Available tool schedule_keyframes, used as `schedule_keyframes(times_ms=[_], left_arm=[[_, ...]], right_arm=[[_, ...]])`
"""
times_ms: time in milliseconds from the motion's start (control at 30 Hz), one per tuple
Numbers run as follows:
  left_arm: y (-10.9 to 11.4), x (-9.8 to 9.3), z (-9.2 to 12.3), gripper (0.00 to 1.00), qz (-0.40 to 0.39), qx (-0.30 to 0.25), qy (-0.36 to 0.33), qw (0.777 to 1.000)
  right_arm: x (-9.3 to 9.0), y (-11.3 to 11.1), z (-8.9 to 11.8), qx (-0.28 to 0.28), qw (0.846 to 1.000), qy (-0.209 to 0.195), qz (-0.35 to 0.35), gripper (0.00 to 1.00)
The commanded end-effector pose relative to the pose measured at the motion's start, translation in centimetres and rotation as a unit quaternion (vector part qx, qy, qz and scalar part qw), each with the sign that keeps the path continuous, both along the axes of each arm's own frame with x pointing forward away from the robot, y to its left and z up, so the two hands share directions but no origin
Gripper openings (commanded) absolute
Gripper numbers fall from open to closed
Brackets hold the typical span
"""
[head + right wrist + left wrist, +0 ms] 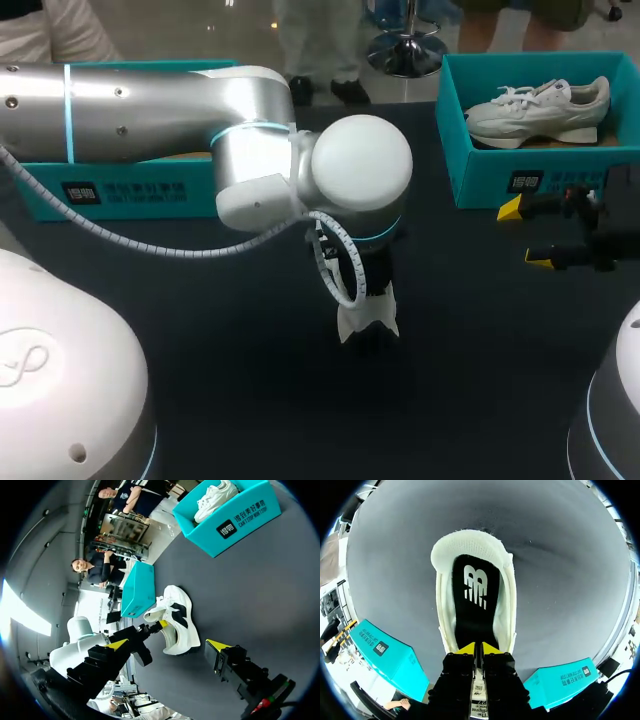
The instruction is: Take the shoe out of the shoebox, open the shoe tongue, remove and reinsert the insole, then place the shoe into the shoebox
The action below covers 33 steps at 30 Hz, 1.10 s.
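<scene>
A white shoe point(475, 550) with a black insole point(474, 597) stands on the dark table, its opening facing up. My left gripper point(478, 649) is over the shoe's front part, shut on the shoe tongue point(479, 690), a thin white flap pinched between the yellow tips. In the head view my left wrist hides most of the shoe point(368, 322). My right gripper point(525, 235) hangs open and empty at the table's right, facing the shoe point(180, 625) from the side and apart from it. The teal shoebox point(480, 175) is at the back right.
A second white shoe point(540, 105) lies in the teal shoebox. Another teal box point(100, 190) lies at the back left, partly behind my left arm. Dark table surface shows around the shoe.
</scene>
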State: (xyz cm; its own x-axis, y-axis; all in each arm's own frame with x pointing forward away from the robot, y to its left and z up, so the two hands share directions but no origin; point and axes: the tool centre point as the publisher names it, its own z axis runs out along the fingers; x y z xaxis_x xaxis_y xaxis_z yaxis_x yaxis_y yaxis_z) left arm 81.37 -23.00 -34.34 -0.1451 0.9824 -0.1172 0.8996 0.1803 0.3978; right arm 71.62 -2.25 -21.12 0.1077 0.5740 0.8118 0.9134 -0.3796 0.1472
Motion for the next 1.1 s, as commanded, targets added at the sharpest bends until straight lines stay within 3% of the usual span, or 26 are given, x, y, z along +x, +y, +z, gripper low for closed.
schedule_keyframes(times_ms=[33, 333, 567, 1100], left_arm=[[-0.3, 0.1, -0.1, 1.0, 0.003, 0.003, 0.003, 1.0], [-0.2, 0.3, -0.5, 1.0, 0.008, 0.005, 0.01, 1.0], [0.0, 0.0, 0.0, 1.0, 0.003, 0.004, 0.01, 1.0], [0.4, 1.1, 1.6, 1.0, 0.003, 0.007, 0.01, 1.0]], right_arm=[[-0.1, 0.0, 0.0, -0.002, 1.0, 0.001, -0.001, 1.0], [-0.1, 0.0, 0.0, -0.002, 1.0, 0.001, -0.001, 1.0], [-0.1, 0.0, 0.0, -0.002, 1.0, 0.001, -0.001, 1.0], [-0.1, 0.0, 0.0, -0.002, 1.0, 0.001, -0.001, 1.0]])
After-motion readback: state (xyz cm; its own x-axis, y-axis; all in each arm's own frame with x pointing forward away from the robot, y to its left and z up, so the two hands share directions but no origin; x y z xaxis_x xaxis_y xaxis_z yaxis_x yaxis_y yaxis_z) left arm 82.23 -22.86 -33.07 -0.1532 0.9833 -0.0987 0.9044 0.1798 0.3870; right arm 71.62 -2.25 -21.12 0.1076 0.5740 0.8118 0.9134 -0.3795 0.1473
